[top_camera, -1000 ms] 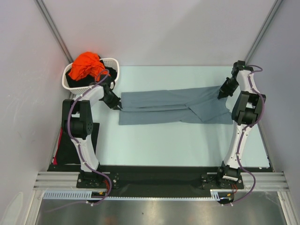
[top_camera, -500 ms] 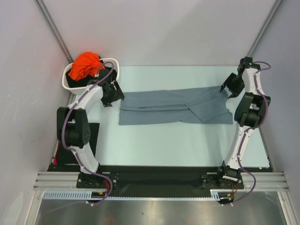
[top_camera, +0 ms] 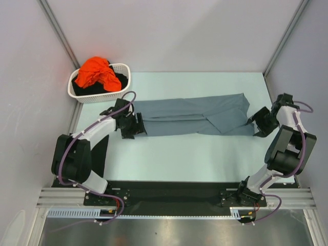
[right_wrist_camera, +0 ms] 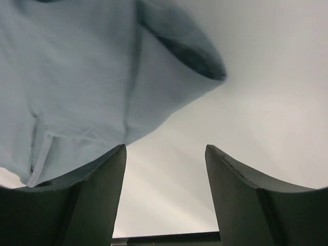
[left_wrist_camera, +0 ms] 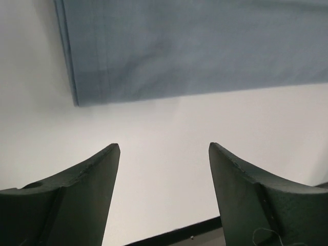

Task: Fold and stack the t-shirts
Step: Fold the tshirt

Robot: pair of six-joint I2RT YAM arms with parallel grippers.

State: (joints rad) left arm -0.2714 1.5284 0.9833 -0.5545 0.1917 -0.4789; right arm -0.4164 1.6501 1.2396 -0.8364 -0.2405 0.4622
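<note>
shirt in hand: grey-blue t-shirt [top_camera: 195,117] lies flat across the middle of the top view as a long left-to-right band. It looks already folded lengthwise, with a fold line running along it.
left pincer [top_camera: 134,126]: jaws apart, nothing between them. It sits low at the band's lower-left corner. The wrist view shows bare tabletop [top_camera: 195,154] under the fingers and the cloth corner just ahead, not touching.
right pincer [top_camera: 259,123]: jaws apart and empty, at the band's lower-right end. The wrist view shows a rounded lobe of cloth just ahead and left of the fingers, with tabletop below.
why so placed: one pincer at each end of the band suits a two-arm fold. My guess is each is lined up on a near corner so both ends lift together.
why the shirt lies flat: nothing holds it, so its own weight keeps it spread. Good for a clean pinch on the edges.
step (judgement): lengthwise fold looks done, crosswise fold not yet done.
next move needs: fingers down onto the edge, catching every layer. Thin cloth on a smooth top can slip out.
risk: uneven pinch at the right end, where the cloth is bunched rather than square.
remaining stock: orange t-shirt [top_camera: 95,73] heaped on black t-shirts [top_camera: 120,80] in the white basket [top_camera: 97,95], upper left of the top view, well apart from the band.
stack: a dark flat patch by the left arm's base, can't tell what it is.
</note>
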